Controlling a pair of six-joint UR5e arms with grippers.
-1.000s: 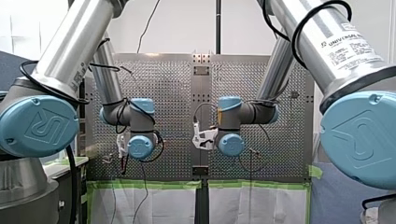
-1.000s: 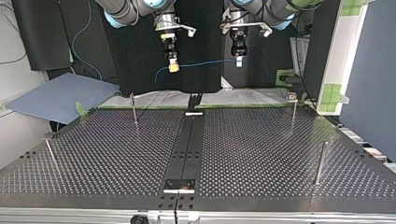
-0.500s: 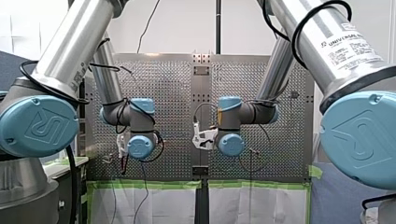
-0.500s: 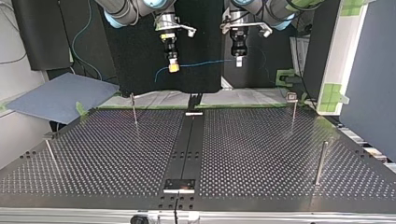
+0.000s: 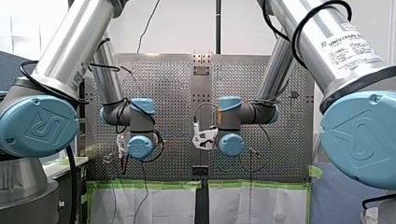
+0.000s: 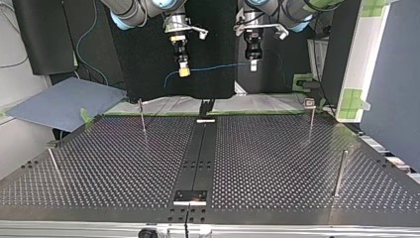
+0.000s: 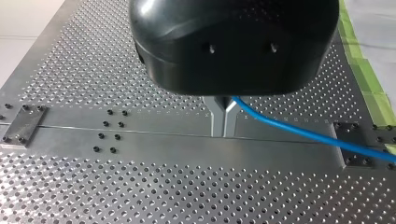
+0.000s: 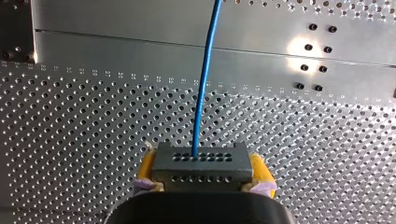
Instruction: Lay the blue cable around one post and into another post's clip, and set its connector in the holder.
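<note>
Both arms are holding dead still, nothing shifted from a second ago: my right gripper [image 6: 184,71] hangs well above the perforated table [image 6: 277,163], its yellow pads [image 8: 260,171] clamped on the dark connector [image 8: 201,164]. At three o'clock from it in the top view, my left gripper [image 6: 253,65] has its metal fingers [image 7: 216,119] pinched together on the blue cable [image 6: 218,66], which stretches between the two, clear of the table.

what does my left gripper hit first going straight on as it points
Likely the table's bare centre strip, straight below the left gripper; nothing else shows between, though depth is unclear.
</note>
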